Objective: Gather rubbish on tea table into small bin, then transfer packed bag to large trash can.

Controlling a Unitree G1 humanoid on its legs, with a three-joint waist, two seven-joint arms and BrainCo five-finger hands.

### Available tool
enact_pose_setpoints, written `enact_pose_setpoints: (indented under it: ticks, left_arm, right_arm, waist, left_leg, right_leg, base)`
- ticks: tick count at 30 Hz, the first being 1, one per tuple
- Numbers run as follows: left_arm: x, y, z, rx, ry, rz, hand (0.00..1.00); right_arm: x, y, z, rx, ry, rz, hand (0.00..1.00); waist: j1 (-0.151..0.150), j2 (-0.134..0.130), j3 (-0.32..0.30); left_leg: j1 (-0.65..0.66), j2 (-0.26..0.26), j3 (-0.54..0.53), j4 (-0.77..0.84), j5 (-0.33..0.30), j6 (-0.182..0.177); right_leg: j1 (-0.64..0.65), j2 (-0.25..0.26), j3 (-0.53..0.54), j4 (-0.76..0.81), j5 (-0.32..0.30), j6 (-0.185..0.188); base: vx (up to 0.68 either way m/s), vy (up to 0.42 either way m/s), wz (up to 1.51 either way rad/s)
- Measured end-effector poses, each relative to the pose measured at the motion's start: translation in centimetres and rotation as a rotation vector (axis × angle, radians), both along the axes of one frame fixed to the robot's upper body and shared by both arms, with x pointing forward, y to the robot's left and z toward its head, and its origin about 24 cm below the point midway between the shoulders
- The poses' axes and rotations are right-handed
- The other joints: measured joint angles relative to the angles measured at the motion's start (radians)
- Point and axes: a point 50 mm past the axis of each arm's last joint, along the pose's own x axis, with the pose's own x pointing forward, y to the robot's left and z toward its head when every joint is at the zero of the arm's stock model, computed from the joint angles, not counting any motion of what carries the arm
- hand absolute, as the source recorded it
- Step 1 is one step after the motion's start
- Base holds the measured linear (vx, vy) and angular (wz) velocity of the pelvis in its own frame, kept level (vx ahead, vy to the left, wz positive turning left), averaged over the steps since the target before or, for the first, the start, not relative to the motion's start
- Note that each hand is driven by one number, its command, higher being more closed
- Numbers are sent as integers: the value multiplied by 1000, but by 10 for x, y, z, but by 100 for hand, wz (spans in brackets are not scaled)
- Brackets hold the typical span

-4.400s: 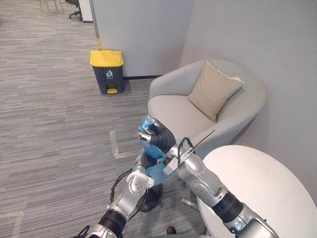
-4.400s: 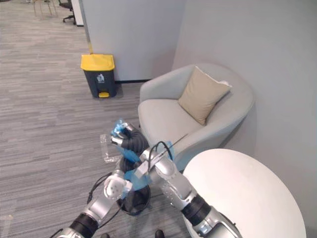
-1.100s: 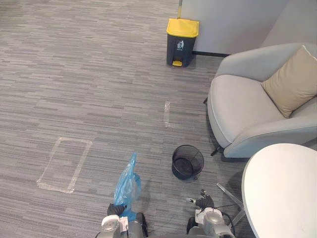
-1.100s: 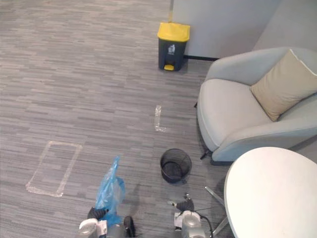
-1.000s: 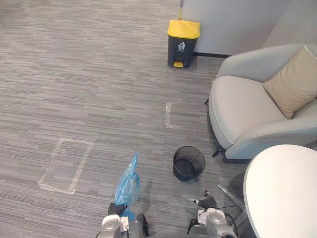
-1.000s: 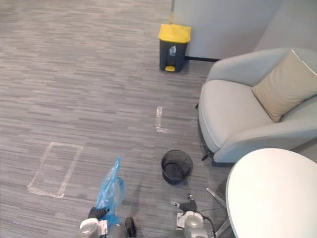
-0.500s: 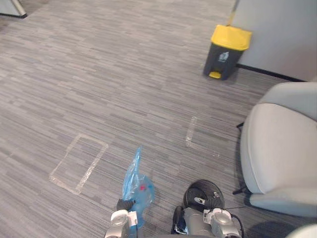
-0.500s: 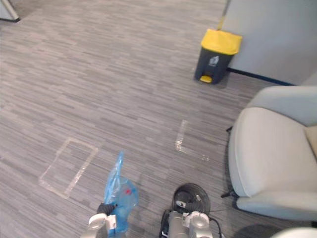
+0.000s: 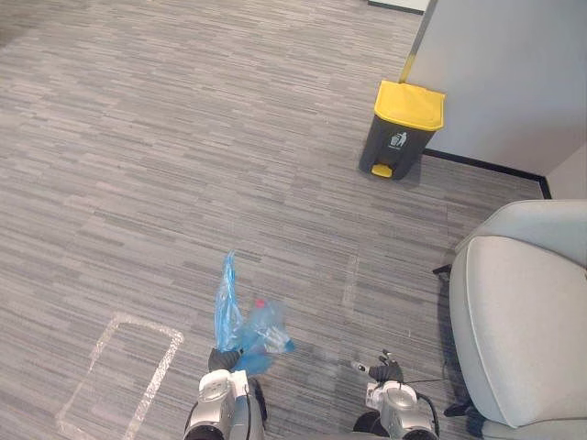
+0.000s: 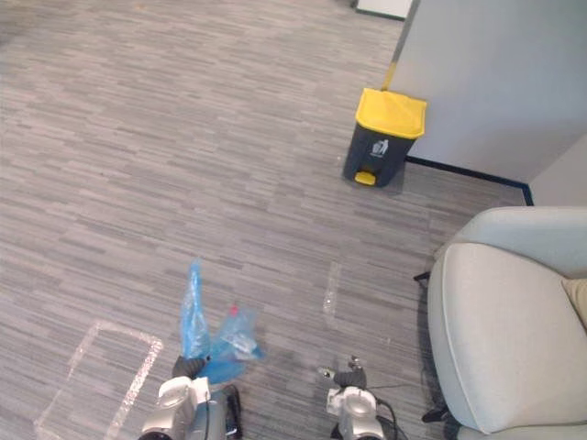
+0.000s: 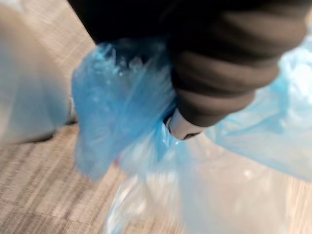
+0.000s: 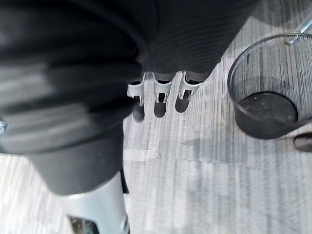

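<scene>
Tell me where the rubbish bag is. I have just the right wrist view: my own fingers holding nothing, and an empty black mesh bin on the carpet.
Observer: The blue bag is in the left hand, out in front of the robot.
Operator: Is that a real grip?
Observer: Yes. The left wrist view shows the fingers curled round bunched blue plastic.
Operator: Where is the big can?
Observer: The yellow-lidded trash can stands against the wall, ahead and to the right, with its lid shut and open carpet between it and the bag.
</scene>
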Motion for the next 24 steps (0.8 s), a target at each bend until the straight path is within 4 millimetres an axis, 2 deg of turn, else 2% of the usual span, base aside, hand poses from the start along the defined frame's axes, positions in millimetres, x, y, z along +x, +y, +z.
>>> enact_pose_setpoints:
  ticks: [1, 2, 3, 4, 5, 6, 7, 9, 10, 11, 12, 14, 15, 16, 17, 18, 19, 20, 21, 22, 23, 24]
  left_arm:
    - [-7, -2, -4, 0, 30, -13, 100]
    - [-12, -4, -8, 1, 61, -35, 100]
    - [-13, -4, -8, 0, 66, -36, 100]
    - [-14, -3, -9, 2, 74, -35, 100]
    - [-12, -2, -9, 8, 73, -38, 100]
    - [-12, -2, -8, 9, 71, -42, 100]
    - [-10, -4, -8, 6, 69, -49, 100]
    - [-9, -10, -9, -3, 75, -70, 100]
    - [-9, -12, -9, -3, 80, -82, 100]
    - [-9, -11, -10, -1, 82, -83, 100]
    - [-11, -18, -12, -19, 99, -92, 100]
    - [-8, -23, -11, -21, 88, -117, 100]
    - [-7, -24, -10, -23, 87, -118, 100]
    - [-7, -23, -10, -22, 85, -115, 100]
    - [-7, -23, -10, -25, 85, -117, 100]
    - [-8, -22, -10, -28, 83, -116, 100]
    - [-9, -21, -10, -35, 79, -110, 100]
    - [-11, -16, -10, -38, 77, -73, 100]
    - [-12, -15, -10, -38, 77, -71, 100]
    - [-13, -15, -10, -38, 77, -67, 100]
    - [-14, -14, -10, -37, 74, -63, 100]
    - [-13, -14, -10, -37, 72, -62, 100]
  right_arm:
    - [-1, -1, 0, -2, 1, -2, 0]
    - [-11, -4, -4, -7, 27, -10, 0]
    - [-14, -4, -5, -7, 36, -12, 0]
    - [-20, -5, -8, -5, 54, -17, 0]
    - [-16, -6, -5, -11, 38, -20, 0]
    - [-15, -6, -4, -12, 32, -22, 0]
    - [-13, -7, -3, -14, 20, -25, 0]
    - [-15, -10, -3, -15, 23, -44, 0]
    - [-17, -9, -4, -11, 31, -47, 0]
    - [-20, -10, -6, -12, 41, -48, 0]
    - [-21, -20, -5, -31, 41, -77, 0]
    - [-20, -24, -5, -34, 44, -97, 0]
    - [-22, -23, -6, -28, 49, -98, 0]
    - [-24, -20, -7, -21, 54, -99, 0]
    - [-25, -19, -7, -18, 59, -96, 0]
    - [-25, -18, -8, -19, 59, -88, 0]
    - [-20, -15, -6, -18, 48, -72, 0]
    - [-19, -8, -7, -1, 53, -64, 0]
    - [-20, -8, -7, -1, 55, -64, 0]
    - [-20, -6, -8, 3, 65, -57, 0]
    - [-19, -7, -8, 5, 65, -66, 0]
    - [-19, -7, -8, 5, 65, -67, 0]
  waist:
    - [-2, 1, 1]
    - [-14, 6, 5]
    - [-13, 8, 6]
    - [-14, 9, 7]
    - [-26, 14, 6]
    - [-32, 12, 6]
    - [-53, 9, 4]
    - [-61, 3, 3]
    - [-60, -14, -7]
    - [-61, -13, -7]
    - [-59, 37, -25]
    - [-65, 57, -30]
    - [-76, 60, -30]
    - [-85, 61, -29]
    - [-83, 60, -28]
    - [-77, 58, -27]
    - [-64, 50, -14]
    - [-46, 40, -10]
    - [-45, 38, -10]
    - [-40, 29, -6]
    - [-34, 24, 2]
    - [-34, 23, 2]
  left_leg:
    - [47, -14, 26, -22, -16, 2]
    - [100, -18, 44, -41, -45, 2]
    - [115, -19, 48, -47, -52, -3]
    - [155, -23, 54, -77, -58, -9]
    - [194, -26, 48, -120, -58, -11]
    - [206, -26, 44, -133, -59, -12]
    - [238, -24, 24, -156, -58, -10]
    - [289, -19, 21, -180, -72, -38]
    - [328, -30, 22, -202, -88, -74]
    - [342, -32, 20, -209, -95, -87]
    - [374, -9, -10, -251, -79, -90]
    - [399, 16, -25, -253, -47, -104]
    - [376, 41, -57, -171, -43, -106]
    - [305, 85, -107, 45, -23, -128]
    - [255, 108, -132, 183, 24, -136]
    - [218, 122, -143, 280, 33, -145]
    - [145, 143, -137, 453, 2, -128]
    - [79, 153, -95, 501, -38, -94]
    - [72, 153, -90, 498, -40, -90]
    - [19, 153, -60, 444, -61, -72]
    - [-13, 140, -31, 292, -71, -74]
    - [-15, 138, -31, 276, -70, -73]
  right_leg:
    - [-93, -26, 20, 196, 62, 31]
    - [-176, -38, 24, 367, 78, 38]
    - [-203, -38, 22, 399, 69, 28]
    - [-273, -31, -1, 463, 36, 19]
    - [-344, -9, -33, 470, -8, 8]
    - [-364, 0, -45, 462, -21, 8]
    - [-397, 19, -86, 383, -50, 0]
    - [-413, 20, -154, 208, -42, -21]
    - [-406, 14, -207, 18, 38, -46]
    - [-400, 17, -217, 27, 54, -100]
    - [-377, 48, -244, 27, 23, -105]
    - [-361, 71, -261, 47, -33, -123]
    - [-327, 88, -274, 29, -51, -124]
    - [-256, 114, -294, -16, -60, -127]
    - [-208, 134, -290, -51, -63, -132]
    - [-176, 146, -282, -79, -67, -139]
    - [-114, 169, -249, -125, -75, -150]
    - [-55, 175, -201, -168, -78, -152]
    - [-52, 175, -197, -171, -78, -152]
    - [-12, 171, -159, -202, -76, -149]
    - [23, 150, -126, -220, -75, -146]
    - [25, 149, -124, -221, -76, -145]
  base:
    - [171, 96, -42]
    - [221, 107, -38]
    - [233, 34, -31]
    - [246, -7, -20]
    - [252, -36, -10]
    - [341, -129, 24]
    - [245, -112, 37]
    - [421, -233, 30]
    - [420, -234, 8]
    - [469, -159, -2]
    - [394, -100, -2]
    - [553, -198, 0]
    - [585, -270, 15]
    - [467, -223, 12]
    - [362, -147, -4]
    - [346, -63, -42]
    - [545, 25, -89]
    - [457, 48, -86]
    - [451, 103, -93]
    - [335, 139, -84]
    - [335, 139, -82]
    - [400, 263, -75]
